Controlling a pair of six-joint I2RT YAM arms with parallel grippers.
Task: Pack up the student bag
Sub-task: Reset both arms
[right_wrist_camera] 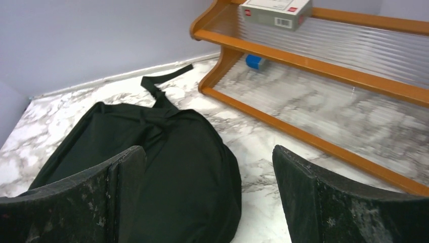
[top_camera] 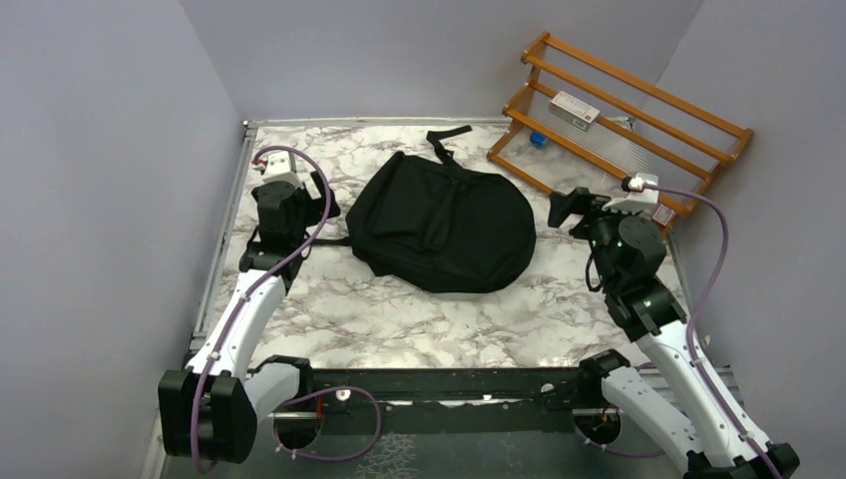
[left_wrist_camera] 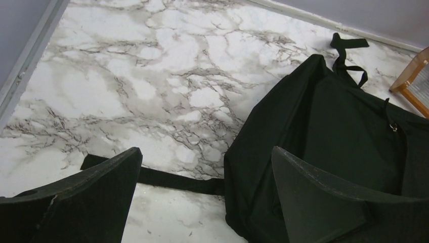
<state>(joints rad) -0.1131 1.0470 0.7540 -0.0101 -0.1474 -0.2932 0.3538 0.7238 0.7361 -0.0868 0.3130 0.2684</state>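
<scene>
The student bag (top_camera: 444,220), a large black fabric backpack, lies flat in the middle of the marble table, its top loop (top_camera: 444,135) pointing to the far wall. My left gripper (top_camera: 317,215) is open and empty just left of the bag. In the left wrist view (left_wrist_camera: 205,152) it hovers over a black strap (left_wrist_camera: 172,179) that runs out from the bag (left_wrist_camera: 329,126). My right gripper (top_camera: 567,207) is open and empty at the bag's right edge. In the right wrist view (right_wrist_camera: 208,149) it hangs over the bag's rim (right_wrist_camera: 167,152) and bare table.
A wooden rack (top_camera: 619,120) leans at the back right, with a white box (top_camera: 574,110) on an upper shelf and a small blue item (top_camera: 539,140) lower down. Both show in the right wrist view: the box (right_wrist_camera: 275,10), the blue item (right_wrist_camera: 254,62). Grey walls enclose the table.
</scene>
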